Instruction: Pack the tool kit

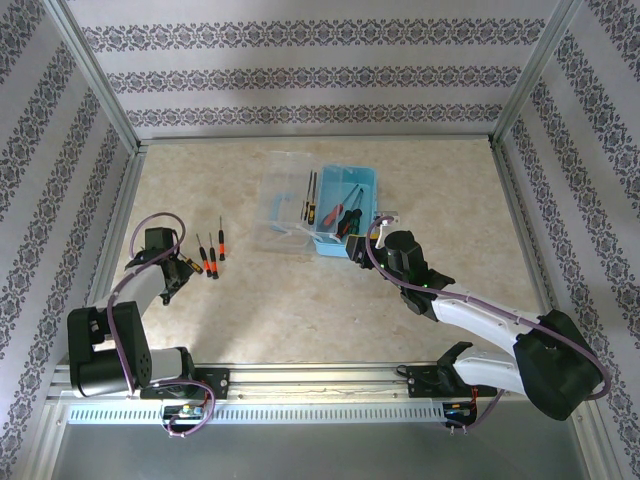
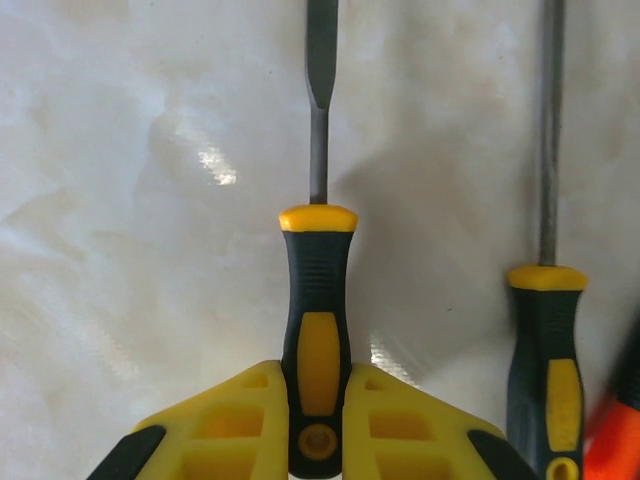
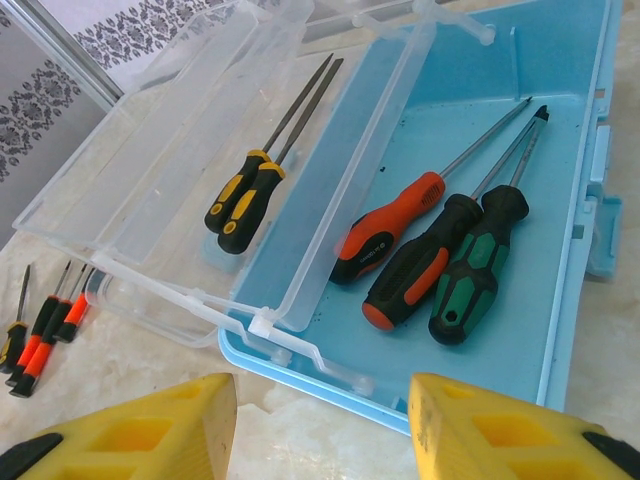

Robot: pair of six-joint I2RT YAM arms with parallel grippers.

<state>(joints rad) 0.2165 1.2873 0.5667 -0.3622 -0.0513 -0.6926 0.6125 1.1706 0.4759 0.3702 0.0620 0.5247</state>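
Observation:
My left gripper (image 2: 318, 400) is shut on the handle of a small yellow-and-black screwdriver (image 2: 317, 320) lying on the table, shaft pointing away. A second yellow-and-black screwdriver (image 2: 545, 360) lies just to its right, and an orange handle (image 2: 615, 440) shows at the frame edge. The blue tool box (image 3: 570, 300) holds three large screwdrivers: orange (image 3: 385, 230), black-and-orange (image 3: 420, 265) and green (image 3: 480, 265). Its clear lid (image 3: 150, 150) lies open to the left with two yellow-handled tools (image 3: 245, 195) in it. My right gripper (image 3: 322, 400) hangs open just before the box's near edge.
Small red-and-black screwdrivers (image 1: 212, 255) lie in a row on the table right of my left gripper (image 1: 178, 266). The box (image 1: 378, 195) sits mid-table with my right gripper (image 1: 378, 236) at its near right corner. Metal frame posts and patterned walls bound the table.

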